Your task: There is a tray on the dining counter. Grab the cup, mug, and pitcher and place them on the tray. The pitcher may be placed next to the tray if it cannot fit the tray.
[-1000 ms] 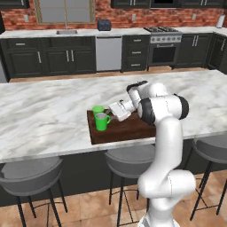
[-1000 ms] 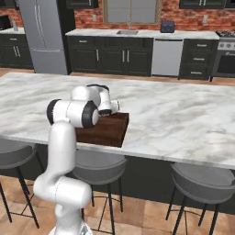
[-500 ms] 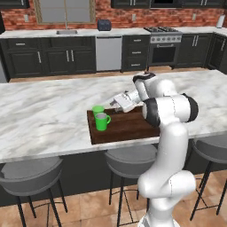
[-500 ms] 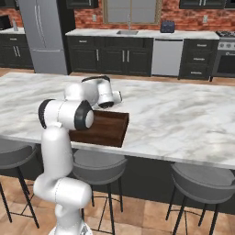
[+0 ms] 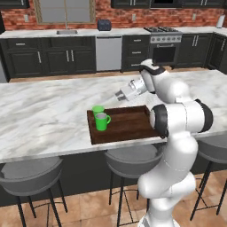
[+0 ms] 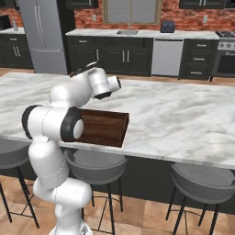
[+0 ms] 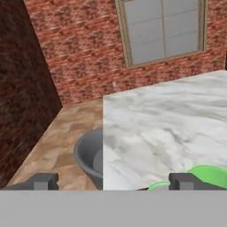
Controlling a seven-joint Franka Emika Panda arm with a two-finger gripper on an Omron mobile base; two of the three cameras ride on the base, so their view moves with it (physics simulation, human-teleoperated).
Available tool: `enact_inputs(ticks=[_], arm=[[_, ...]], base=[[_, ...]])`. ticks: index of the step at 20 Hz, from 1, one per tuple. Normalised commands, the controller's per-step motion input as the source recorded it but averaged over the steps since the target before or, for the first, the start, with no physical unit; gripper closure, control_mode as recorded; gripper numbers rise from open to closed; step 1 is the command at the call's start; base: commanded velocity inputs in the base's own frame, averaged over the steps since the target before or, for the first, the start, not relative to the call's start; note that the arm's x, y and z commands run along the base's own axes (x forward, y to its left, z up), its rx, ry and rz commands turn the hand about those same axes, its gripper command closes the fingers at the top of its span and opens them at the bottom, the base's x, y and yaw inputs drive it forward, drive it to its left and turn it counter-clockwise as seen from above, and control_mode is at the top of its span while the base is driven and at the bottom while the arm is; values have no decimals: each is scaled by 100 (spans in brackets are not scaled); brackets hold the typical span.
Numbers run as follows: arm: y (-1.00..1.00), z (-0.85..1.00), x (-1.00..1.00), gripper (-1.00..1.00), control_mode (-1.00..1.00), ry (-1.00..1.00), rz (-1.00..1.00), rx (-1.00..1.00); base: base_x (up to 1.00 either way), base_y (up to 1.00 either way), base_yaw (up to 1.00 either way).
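The dark wooden tray (image 5: 128, 126) lies on the dining counter (image 5: 40, 119) in front of the arm. At its left end stands the green mug (image 5: 103, 121), handle to the right, with the green cup (image 5: 97, 109) right behind it. My gripper (image 5: 119, 94) hangs open and empty above the tray's far edge, up and to the right of both, touching neither. In the hand view the gripper (image 7: 114, 181) has its tips wide apart, and a green rim (image 7: 207, 174) peeks by the right tip; cup or mug, I cannot tell. The arm hides part of the tray (image 6: 108, 131). The pitcher is out of view.
Grey round stools (image 5: 29, 170) (image 6: 202, 176) stand along the near side of the island. Across the aisle runs a brick-backed counter with dark cabinets, a dishwasher (image 5: 109, 53) and a stove (image 5: 165, 46). A tall fridge (image 6: 43, 36) stands at far left.
The gripper has lifted off from beside the mug and drawn up and back to the right. The mug and cup stay on the tray.
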Motion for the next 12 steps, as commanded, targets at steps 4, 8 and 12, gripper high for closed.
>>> enact_inputs(ticks=[4,8,12], arm=[[-8,51,-40,-100,-100,7,-20,-16],[-21,31,-45,-100,-100,7,-25,-18],[-23,30,-41,-100,-100,8,-30,-19]], base=[[0,0,0],[0,0,0],[0,0,0]])
